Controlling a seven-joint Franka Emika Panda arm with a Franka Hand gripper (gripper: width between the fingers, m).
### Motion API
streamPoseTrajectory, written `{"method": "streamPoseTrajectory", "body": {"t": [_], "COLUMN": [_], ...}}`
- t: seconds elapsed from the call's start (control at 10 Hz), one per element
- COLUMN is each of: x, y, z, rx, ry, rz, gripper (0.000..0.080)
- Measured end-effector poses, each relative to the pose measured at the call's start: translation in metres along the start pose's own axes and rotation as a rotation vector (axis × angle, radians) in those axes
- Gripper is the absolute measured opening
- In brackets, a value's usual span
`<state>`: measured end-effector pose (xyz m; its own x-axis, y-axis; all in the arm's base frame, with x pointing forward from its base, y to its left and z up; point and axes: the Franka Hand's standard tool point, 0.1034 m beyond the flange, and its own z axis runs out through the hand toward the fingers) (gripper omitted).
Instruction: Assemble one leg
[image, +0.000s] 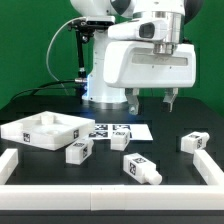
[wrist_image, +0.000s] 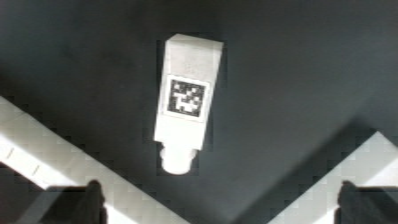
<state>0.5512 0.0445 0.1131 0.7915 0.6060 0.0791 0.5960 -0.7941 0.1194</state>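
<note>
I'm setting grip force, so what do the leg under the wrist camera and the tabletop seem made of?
The leg looks like hard white plastic, matte: crisp edges, a rounded peg end, a printed tag. The tabletop looks like dull black cloth or mat, no glare; which is unclear.

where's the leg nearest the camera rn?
Exterior view: the leg lies on the table just right of centre, in front of the marker board, with the gripper hovering above and behind it, not touching.

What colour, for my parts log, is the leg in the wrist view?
The leg is white with a black-and-white tag; wrist view shows it best.
</note>
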Motion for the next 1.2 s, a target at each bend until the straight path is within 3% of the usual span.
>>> {"method": "streamPoseTrajectory", "body": {"t": [0.4, 0.5, 0.7, 1.0, 1.2], "x": [-0.003, -0.014, -0.011, -0.013, -0.003], "y": [0.001, 0.007, 0.009, 0.016, 0.017], "z": [0.004, 0.013, 0.038, 0.078, 0.102], "rx": [0.01, 0.04, 0.07, 0.076, 0.084], "ry": [-0.007, -0.035, -0.082, -0.067, -0.045], "rz": [0.002, 0.03, 0.051, 0.072, 0.099], "gripper": [0.065, 0.065, 0.065, 0.065, 0.065]}}
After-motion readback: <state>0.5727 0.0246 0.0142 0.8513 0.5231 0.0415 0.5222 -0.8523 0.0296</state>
